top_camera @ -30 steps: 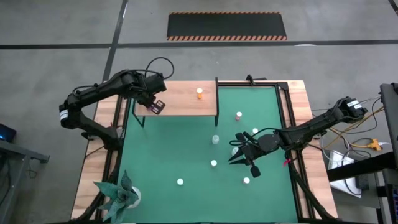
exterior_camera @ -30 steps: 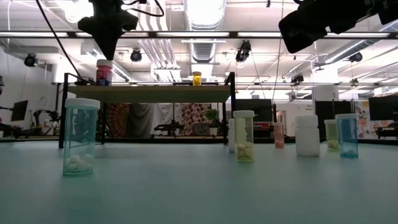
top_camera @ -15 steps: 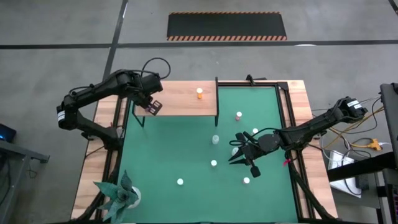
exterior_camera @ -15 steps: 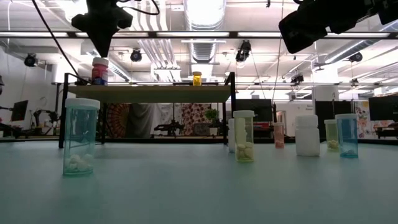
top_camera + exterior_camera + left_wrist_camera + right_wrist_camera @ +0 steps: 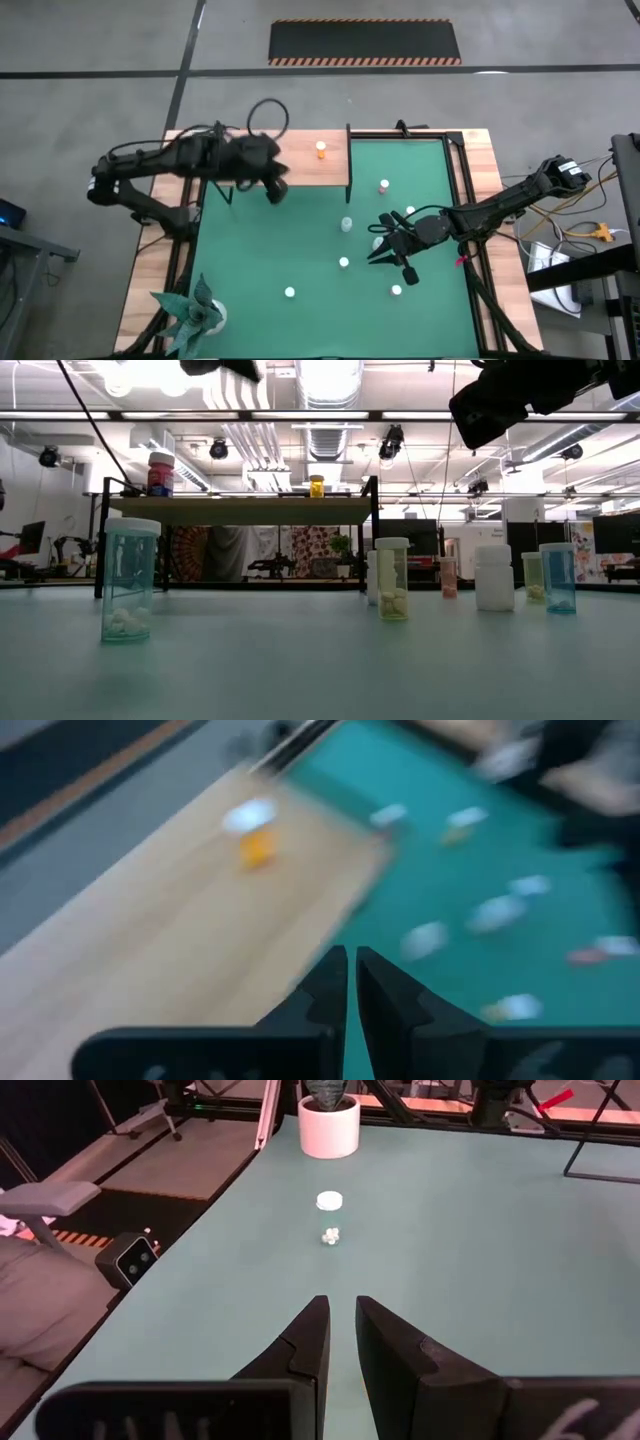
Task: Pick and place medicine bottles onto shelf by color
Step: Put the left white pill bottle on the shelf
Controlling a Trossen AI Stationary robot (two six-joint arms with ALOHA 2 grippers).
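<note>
Two bottles on the shelf, the rest on the mat, both grippers empty.

On the left we see the left gripper (image 5: 275, 188) at the front edge of the flat light-wood shelf (image 5: 300, 170), fingers nearly together, holding nothing. A red-bodied white-capped bottle (image 5: 160, 473) stands at the shelf's left end, a small orange bottle (image 5: 321, 150) further right. The other white-capped medicine bottles (image 5: 344, 262) stand scattered on the green mat (image 5: 260, 250). At right, the right gripper (image 5: 385, 252) hovers over the mat among them, fingers slightly parted, empty.
</note>
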